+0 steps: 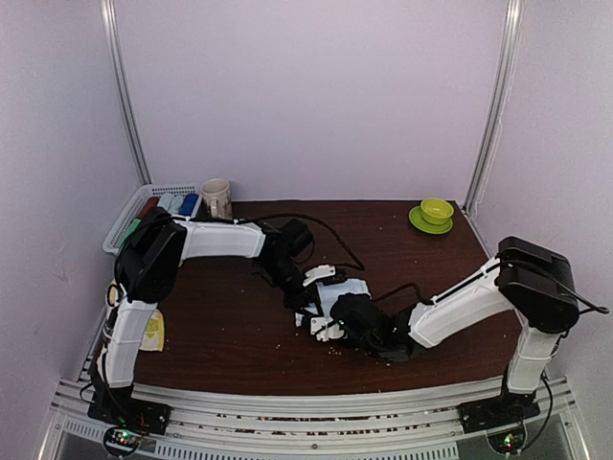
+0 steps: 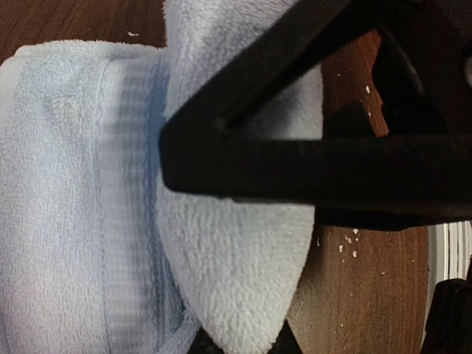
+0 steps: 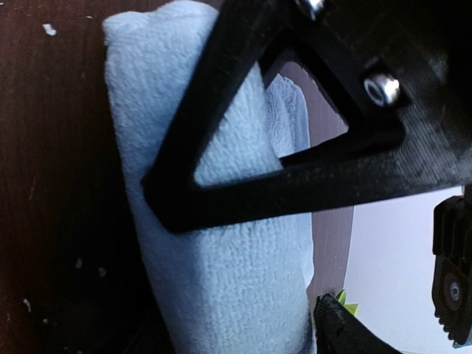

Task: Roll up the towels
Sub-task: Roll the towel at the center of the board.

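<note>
While left gripper (image 1: 305, 288) clamps one pale blue towel (image 2: 59, 192), right gripper (image 3: 236, 247) straddles it; closure unclear.

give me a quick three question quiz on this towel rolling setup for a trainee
1. Short answer: what stands on the table right beside the white basket?
2. Pick one: the pale blue towel is A inside the basket, B in the middle of the table, C hanging off the table's near edge.
3. True or false: the green cup stands on a green saucer at the table's back right corner.

Key: 1 a mug; 2 B; 3 true.
</note>
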`<state>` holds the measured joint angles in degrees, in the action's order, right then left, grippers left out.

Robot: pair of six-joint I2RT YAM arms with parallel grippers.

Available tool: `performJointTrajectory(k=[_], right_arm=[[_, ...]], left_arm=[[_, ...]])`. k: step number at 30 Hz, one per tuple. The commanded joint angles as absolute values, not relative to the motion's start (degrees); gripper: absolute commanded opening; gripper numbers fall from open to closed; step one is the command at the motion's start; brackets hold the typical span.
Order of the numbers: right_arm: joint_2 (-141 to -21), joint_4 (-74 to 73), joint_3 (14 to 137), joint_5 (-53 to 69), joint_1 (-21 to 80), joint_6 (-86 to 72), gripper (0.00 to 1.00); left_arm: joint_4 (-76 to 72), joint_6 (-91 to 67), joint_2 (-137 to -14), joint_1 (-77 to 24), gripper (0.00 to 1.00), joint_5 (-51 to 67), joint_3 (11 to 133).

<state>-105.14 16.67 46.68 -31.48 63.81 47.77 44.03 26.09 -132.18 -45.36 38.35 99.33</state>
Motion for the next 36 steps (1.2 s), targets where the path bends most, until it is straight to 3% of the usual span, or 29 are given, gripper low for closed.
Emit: performJointTrajectory(k=[1, 4, 9, 10, 17, 19, 21, 22, 23, 29, 32, 36], right_arm=[[-106.75, 13.81, 48.54, -30.06, 62.51, 46.72, 0.63], [-107.12, 12.06, 49.22, -28.62, 61.89, 46.21, 0.49], [-106.72, 8.82, 49.92, -25.29, 61.24, 45.24, 0.05], [-106.44, 8.12, 49.92, -24.6, 61.25, 45.06, 0.0], [-105.43, 4.39, 49.66, -20.32, 60.71, 43.68, 0.0], [-105.23, 3.18, 49.81, -19.01, 60.44, 43.68, 0.0], [-104.98, 1.57, 50.18, -17.53, 60.36, 41.55, 0.0], [-104.77, 0.86, 50.33, -16.9, 60.31, 41.15, 0.0], [-104.63, 0.15, 50.55, -16.34, 60.24, 40.83, 0.0], [-102.85, -4.17, 51.1, -12.95, 59.9, 39.46, 0.0], [-102.33, -6.71, 52.1, -11.11, 59.72, 38.42, 0.0], [-102.01, -10.05, 53.6, -8.38, 59.52, 36.85, 0.0]], left_arm=[[54.96, 26.4, -139.11, -46.67, 0.0, 29.85, 93.53], [54.87, 26.41, -138.7, -46.69, 0.0, 29.32, 93.37], [53.81, 26.3, -136.44, -46.65, 0.07, 27.74, 92.04], [53.5, 26.18, -135.84, -46.59, 0.11, 27.22, 91.84], [47.43, 23.57, -125.52, -46.34, 0.45, 22.83, 87.39], [46.21, 22.47, -122.31, -46.32, 0.64, 21.12, 86.16], [44.97, 21.03, -118.95, -46.32, 0.75, 18.61, 84.39], [44.16, 20.37, -117.28, -46.32, 0.9, 17.35, 83.34], [43.17, 19.55, -115.38, -46.32, 0.97, 16.12, 82.27], [32.51, 13.89, -100.12, -46.32, 0.98, 7.33, 73.32], [24.76, 10.6, -91.85, -46.32, 0.98, -2.47, 67.75], [6.28, 8.23, -76.91, -46.32, 0.98, -12.28, 56.16]])
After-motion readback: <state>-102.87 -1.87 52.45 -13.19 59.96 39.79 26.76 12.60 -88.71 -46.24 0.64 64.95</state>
